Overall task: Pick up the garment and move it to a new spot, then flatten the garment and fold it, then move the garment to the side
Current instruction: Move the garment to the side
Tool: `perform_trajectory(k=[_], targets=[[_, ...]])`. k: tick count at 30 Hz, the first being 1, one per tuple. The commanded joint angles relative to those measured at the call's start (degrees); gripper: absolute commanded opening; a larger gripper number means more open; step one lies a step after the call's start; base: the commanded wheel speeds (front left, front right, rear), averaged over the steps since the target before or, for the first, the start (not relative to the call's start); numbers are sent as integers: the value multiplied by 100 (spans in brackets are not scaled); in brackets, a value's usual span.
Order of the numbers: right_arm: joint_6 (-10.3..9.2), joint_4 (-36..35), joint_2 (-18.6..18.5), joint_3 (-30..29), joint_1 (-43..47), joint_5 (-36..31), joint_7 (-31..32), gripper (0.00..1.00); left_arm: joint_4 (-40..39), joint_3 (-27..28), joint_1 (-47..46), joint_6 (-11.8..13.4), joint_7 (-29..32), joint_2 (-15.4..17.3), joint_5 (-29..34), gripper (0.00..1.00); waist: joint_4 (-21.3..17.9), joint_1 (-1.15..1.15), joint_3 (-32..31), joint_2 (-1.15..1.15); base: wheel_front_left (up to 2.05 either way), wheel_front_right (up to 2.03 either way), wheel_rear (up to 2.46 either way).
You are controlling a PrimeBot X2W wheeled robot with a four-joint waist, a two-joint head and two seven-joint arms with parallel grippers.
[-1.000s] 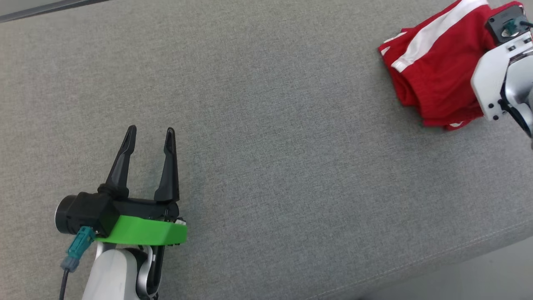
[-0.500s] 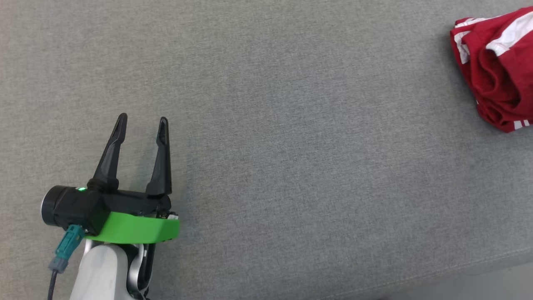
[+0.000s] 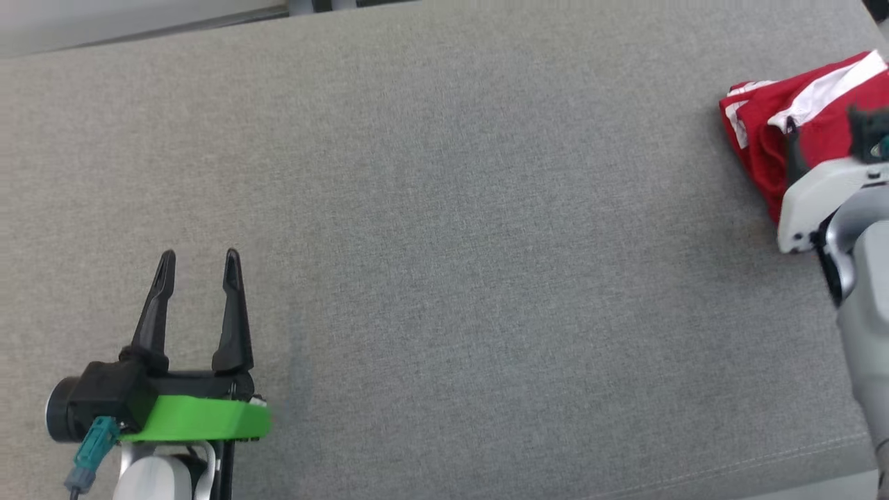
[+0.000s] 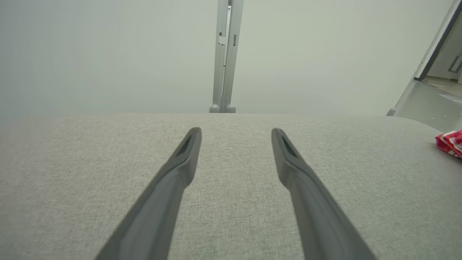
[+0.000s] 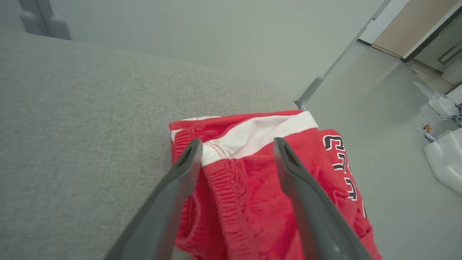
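Observation:
The garment (image 3: 760, 132), red shorts with white stripes and black lettering, lies bunched and folded at the far right end of the grey cushion (image 3: 444, 243). My right gripper (image 5: 237, 142) hovers over it, open, one finger on each side of the white band and elastic waistband (image 5: 223, 187), with nothing pinched. My right forearm (image 3: 823, 198) covers the garment's near part in the head view. My left gripper (image 3: 199, 257) stands open over bare cushion at the lower left, far from the garment (image 4: 449, 142), and the left wrist view (image 4: 235, 130) shows nothing between its fingers.
The cushion's front edge with its seam (image 3: 799, 451) runs along the lower right. Its right end drops to grey floor (image 5: 379, 108) just past the garment. A grey partition post (image 4: 225, 54) stands behind the far edge. White items (image 5: 444, 162) lie on the floor at right.
My right gripper has gone from shut on the garment to open, and the garment now rests on the cushion. The head camera has shifted. The left gripper stays open.

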Motion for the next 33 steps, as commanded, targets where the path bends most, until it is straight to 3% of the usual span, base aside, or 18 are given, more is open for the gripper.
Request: perform_trajectory(k=[1, 8, 19, 33], targets=[[-13, -109, 112, 67, 274, 121, -231, 100, 50, 78, 136, -14, 2, -1, -29, 100, 171, 0, -535, 0, 0, 0, 0], [-12, -1000, 505, 386, 1434, 666, -842, 100, 184, 196, 503, -15, 2, -32, -169, 100, 470, 0, -1141, 0, 0, 0, 0], [-13, -2796, 1149, 266, 3290, 1033, -945, 100, 698, 465, 864, -15, 2, -33, -361, 100, 666, 0, -1675, 0, 0, 0, 0], [-12, -3066, 1522, 199, 4092, 982, -946, 100, 1010, 260, 868, -15, 2, -34, -287, 100, 509, 0, -1797, 0, 0, 0, 0]])
